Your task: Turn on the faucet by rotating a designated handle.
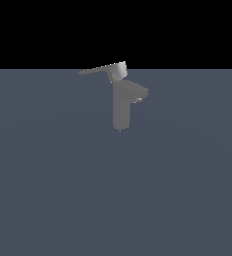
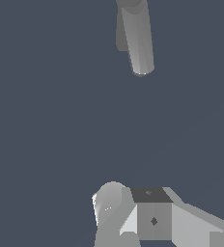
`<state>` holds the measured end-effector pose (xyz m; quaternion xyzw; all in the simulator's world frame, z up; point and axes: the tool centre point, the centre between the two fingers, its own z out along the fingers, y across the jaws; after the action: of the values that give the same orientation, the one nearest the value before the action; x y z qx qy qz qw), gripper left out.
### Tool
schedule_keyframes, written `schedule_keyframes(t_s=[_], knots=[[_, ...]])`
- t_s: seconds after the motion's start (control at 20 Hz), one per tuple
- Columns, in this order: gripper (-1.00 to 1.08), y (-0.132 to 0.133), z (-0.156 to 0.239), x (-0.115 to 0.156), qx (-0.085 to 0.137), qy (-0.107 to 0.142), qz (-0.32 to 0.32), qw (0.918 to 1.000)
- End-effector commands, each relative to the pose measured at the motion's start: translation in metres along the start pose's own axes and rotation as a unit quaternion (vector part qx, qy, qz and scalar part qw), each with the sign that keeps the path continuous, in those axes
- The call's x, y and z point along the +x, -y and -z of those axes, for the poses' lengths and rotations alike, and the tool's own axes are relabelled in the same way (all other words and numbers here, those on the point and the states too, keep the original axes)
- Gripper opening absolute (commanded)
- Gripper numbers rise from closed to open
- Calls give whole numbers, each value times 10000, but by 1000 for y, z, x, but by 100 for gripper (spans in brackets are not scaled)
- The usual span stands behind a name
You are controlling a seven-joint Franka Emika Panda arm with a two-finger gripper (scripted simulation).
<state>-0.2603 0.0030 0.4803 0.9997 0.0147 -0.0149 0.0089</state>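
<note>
One fixture: the faucet (image 1: 121, 106) stands upright on the counter (image 1: 48, 190), upper middle of the exterior view.
Handle: the handle (image 1: 99, 70) sits on top, blade reaching toward the exterior view's left, lighter cap at its right end.
Spout: a short stub angling right.
Pincer: parts show low in the wrist view; open or closed, I cannot tell.

A small matte grey faucet (image 1: 121, 107) stands upright on a flat dark slate floor (image 1: 48, 190). Its thin flat grey lever handle (image 1: 100, 70) sits on top, reaching toward the exterior view's left; the short spout stub (image 1: 139, 93) points right.
</note>
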Motion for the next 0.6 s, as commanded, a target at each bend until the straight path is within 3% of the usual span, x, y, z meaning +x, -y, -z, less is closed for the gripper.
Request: schedule_keyframes(t_s=[0.0, 0.55], knots=[[-100, 0, 0, 0, 0, 0, 0, 10000], [-100, -17, -2, 5, 113, -72, -323, 9994]])
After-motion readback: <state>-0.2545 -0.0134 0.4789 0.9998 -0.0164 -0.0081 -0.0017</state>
